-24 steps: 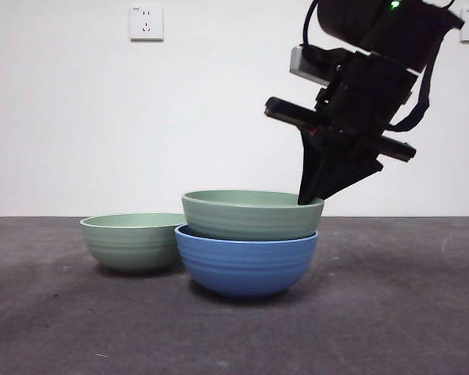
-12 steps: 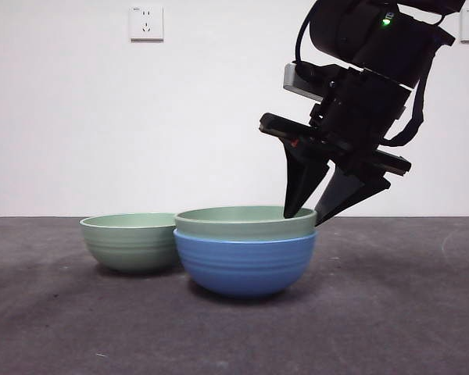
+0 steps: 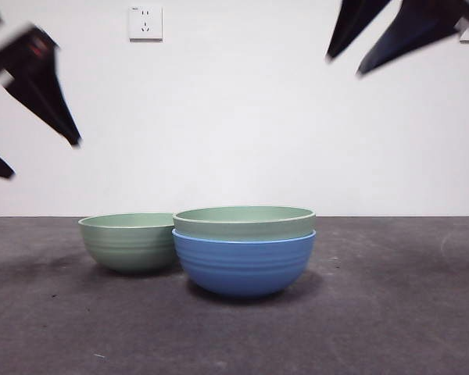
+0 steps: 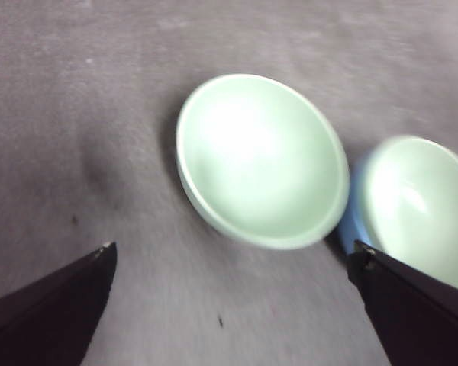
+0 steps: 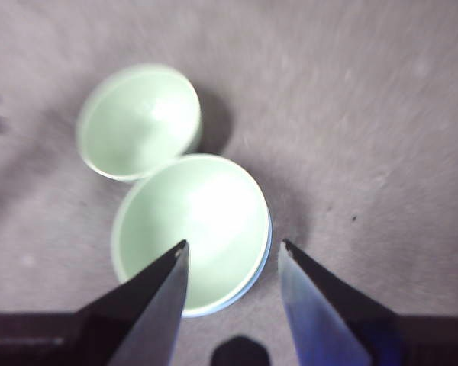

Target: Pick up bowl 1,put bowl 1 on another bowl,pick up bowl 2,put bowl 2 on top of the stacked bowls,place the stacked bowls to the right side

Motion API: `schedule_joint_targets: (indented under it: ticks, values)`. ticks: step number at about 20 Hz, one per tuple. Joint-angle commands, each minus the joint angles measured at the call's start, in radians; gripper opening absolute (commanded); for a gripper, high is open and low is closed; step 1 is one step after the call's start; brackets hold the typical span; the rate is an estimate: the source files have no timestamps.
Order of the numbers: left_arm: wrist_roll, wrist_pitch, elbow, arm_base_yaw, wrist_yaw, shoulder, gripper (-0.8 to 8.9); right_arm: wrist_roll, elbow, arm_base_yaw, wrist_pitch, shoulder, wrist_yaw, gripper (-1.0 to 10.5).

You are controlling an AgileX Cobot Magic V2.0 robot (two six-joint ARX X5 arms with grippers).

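The blue ribbed bowl (image 3: 242, 264) stands mid-table with one pale green bowl (image 3: 243, 223) nested level inside it. The second pale green bowl (image 3: 127, 241) sits on the table just to its left, touching or nearly touching it. My right gripper (image 3: 345, 65) hangs open and empty high above the stack's right side. In the right wrist view, that right gripper (image 5: 233, 244) frames the nested green bowl (image 5: 189, 229) and the lone green bowl (image 5: 137, 120). My left gripper (image 3: 41, 158) hovers open at the left, above the lone green bowl (image 4: 263, 160); its own wrist view shows it wide open (image 4: 233, 248).
The dark grey table (image 3: 391, 312) stretches to the right of the bowls. A white wall with a socket (image 3: 145, 23) stands behind.
The right gripper let go of the green bowl, which settled level into the blue bowl, then rose to the top right. The left gripper has come into view at the left.
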Motion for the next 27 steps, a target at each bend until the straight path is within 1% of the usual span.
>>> schedule_joint_targets:
  ticks: [1, 4, 7, 8, 9, 10, 12, 13, 15, 16, 19, 27]
  values:
    - [-0.034, 0.006, 0.043, -0.032, -0.069, 0.105, 5.93, 0.000, -0.005, 0.001, -0.035, -0.079, 0.003, 1.9]
    - [-0.033, 0.004, 0.140, -0.072, -0.182, 0.251, 5.93, 0.007, -0.005, 0.001, -0.089, -0.179, 0.003, 1.9]
    - [-0.033, -0.017, 0.242, -0.089, -0.212, 0.374, 5.91, 0.007, -0.005, 0.001, -0.138, -0.241, 0.004, 1.9]
    - [-0.033, -0.027, 0.273, -0.094, -0.215, 0.412, 5.49, 0.007, -0.005, 0.001, -0.153, -0.255, 0.004, 1.9]
    - [-0.033, -0.032, 0.291, -0.098, -0.211, 0.438, 4.81, 0.007, -0.005, 0.001, -0.163, -0.264, 0.004, 1.9]
    - [-0.033, -0.025, 0.299, -0.101, -0.211, 0.458, 4.43, 0.007, -0.005, 0.001, -0.170, -0.270, 0.004, 1.9]
    - [-0.034, -0.023, 0.300, -0.108, -0.217, 0.480, 4.30, 0.007, -0.005, 0.001, -0.178, -0.275, 0.004, 1.9]
    - [-0.034, -0.027, 0.300, -0.109, -0.220, 0.487, 3.86, 0.007, -0.005, 0.001, -0.178, -0.275, 0.004, 1.9]
    - [-0.034, -0.037, 0.300, -0.109, -0.217, 0.493, 2.03, 0.007, -0.005, 0.001, -0.178, -0.275, 0.005, 1.9]
    - [-0.034, -0.038, 0.300, -0.109, -0.214, 0.493, 1.34, 0.007, -0.005, 0.001, -0.178, -0.275, 0.004, 1.9]
    - [-0.034, -0.042, 0.300, -0.110, -0.204, 0.493, -0.10, 0.007, -0.005, 0.001, -0.178, -0.275, 0.007, 1.9]
    - [-0.033, -0.037, 0.301, -0.126, -0.212, 0.493, -0.08, 0.007, -0.005, 0.001, -0.195, -0.275, 0.006, 1.9]
